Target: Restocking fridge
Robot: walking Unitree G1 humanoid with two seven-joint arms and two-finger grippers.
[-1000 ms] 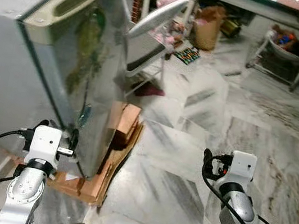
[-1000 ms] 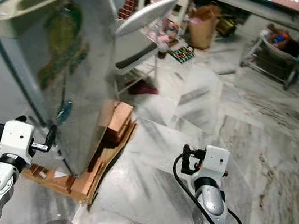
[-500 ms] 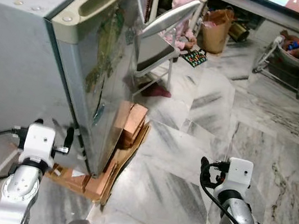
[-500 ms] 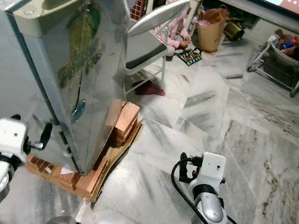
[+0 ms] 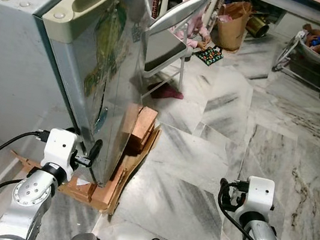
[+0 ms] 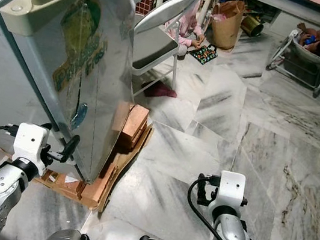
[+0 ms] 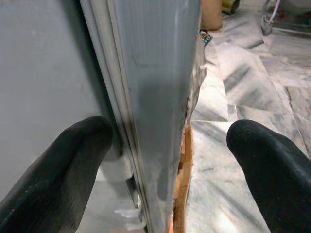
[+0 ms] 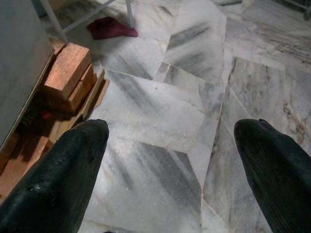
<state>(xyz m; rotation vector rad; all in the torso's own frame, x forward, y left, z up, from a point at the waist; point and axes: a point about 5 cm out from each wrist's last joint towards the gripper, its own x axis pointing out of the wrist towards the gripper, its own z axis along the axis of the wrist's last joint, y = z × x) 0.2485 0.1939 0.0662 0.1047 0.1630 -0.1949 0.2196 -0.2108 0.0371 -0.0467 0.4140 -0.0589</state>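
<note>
Left wrist view: left fingers [image 7: 53, 174] spread astride fridge door edge [image 7: 155, 121]; right fingers [image 8: 58, 174] spread above floor [image 8: 160, 126].

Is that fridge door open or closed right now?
Closed. The fridge door lies flush against the cabinet, no interior showing. The left gripper straddles its lower edge, fingers spread to either side.

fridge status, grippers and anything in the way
Left gripper open, straddling the fridge door's lower edge. Right gripper open over bare floor. Fridge shut. Folding chair beside door.
</note>
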